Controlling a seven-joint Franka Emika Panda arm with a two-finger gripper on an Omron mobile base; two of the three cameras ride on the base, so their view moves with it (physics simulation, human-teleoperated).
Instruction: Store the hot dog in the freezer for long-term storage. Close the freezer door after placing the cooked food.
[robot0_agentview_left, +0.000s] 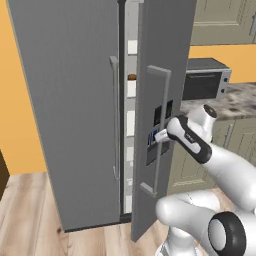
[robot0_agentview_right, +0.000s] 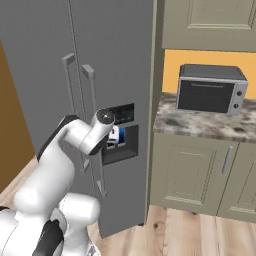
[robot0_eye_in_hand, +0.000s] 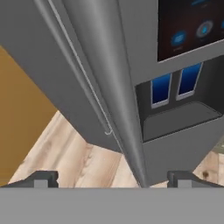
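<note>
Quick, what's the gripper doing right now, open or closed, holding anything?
Gripper: open, jaws spread wide with nothing held; the bar handle of the dispenser door runs between them.

Beside the left door (robot0_agentview_left: 70, 110) only a narrow slit into the freezer (robot0_agentview_left: 131, 125) stays open — too tight for a pincer. The dispenser door (robot0_agentview_left: 162, 90) stands ajar just right of it, its bar handle (robot0_eye_in_hand: 118, 100) on the outer face.

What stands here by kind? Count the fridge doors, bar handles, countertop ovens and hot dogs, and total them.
Fridge doors: 2, the left door and the dispenser door
Bar handles: 2, the left door handle and the dispenser door handle
Countertop oven: 1
Hot dog: 1, seen through the gap between the doors
Total: 6
</note>
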